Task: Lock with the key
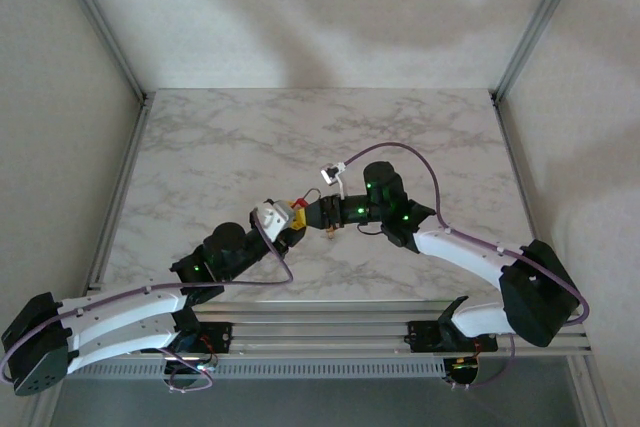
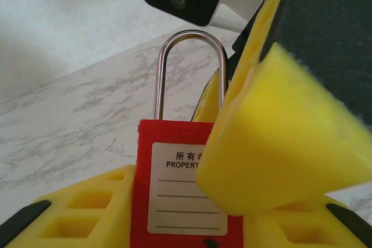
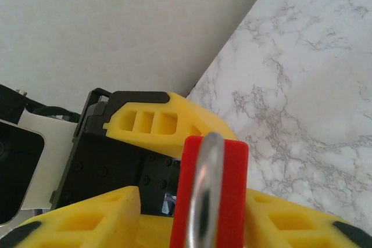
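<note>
**Red padlock caught between two grippers**

The padlock [image 2: 186,190] sits a little toward 6 o'clock from the middle of the marble table [image 1: 220,147]. Its steel shackle [image 2: 189,34] points at the right gripper [image 1: 325,215]. The left gripper [image 1: 295,215] reaches in from 8 o'clock, and its yellow fingers [image 2: 87,213] are closed against the lock's sides. The right gripper comes from 3 o'clock and also has the lock between its fingers, one pad [image 2: 279,143] overlapping the label. I cannot tell whether it is gripping.

The left arm [image 1: 120,312] and right arm [image 1: 470,247] met head-on at the padlock [image 2: 174,201]. The left gripper [image 1: 288,219] clamped it, and the right gripper [image 1: 322,215] sat with a finger on either side of it.
</note>
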You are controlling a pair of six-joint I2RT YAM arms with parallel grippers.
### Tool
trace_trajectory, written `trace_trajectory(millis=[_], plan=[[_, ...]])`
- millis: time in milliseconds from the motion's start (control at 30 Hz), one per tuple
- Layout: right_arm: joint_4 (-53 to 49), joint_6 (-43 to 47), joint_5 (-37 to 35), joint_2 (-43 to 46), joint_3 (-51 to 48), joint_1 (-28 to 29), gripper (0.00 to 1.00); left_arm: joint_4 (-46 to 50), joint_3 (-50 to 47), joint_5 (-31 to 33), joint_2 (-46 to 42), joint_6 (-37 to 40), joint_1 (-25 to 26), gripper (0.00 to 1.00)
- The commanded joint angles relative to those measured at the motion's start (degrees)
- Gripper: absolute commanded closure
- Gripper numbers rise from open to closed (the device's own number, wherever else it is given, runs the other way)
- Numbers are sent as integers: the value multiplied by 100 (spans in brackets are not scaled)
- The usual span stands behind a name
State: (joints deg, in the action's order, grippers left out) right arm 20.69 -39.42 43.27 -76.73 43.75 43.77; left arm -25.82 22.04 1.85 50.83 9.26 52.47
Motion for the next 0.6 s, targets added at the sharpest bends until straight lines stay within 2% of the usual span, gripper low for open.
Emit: trace_trajectory(millis=[0,267,433,500,567], plan=[[23,128,74,-18,169,61,59,-76,197,-199,-8,32,41,100],[-54,192,-79,9,165,76,76,-78,178,-365,-14,47,44,100],[-108,236,-220,63,152,70,92,-168,156,-443,-95,59,44,100],[-135,258,-309,113,142,73,99,-185,153,-513,-130,67,44,95],[-147,274,-450,177,93,74,100,-171,178,-591,-159,40,44,79]])
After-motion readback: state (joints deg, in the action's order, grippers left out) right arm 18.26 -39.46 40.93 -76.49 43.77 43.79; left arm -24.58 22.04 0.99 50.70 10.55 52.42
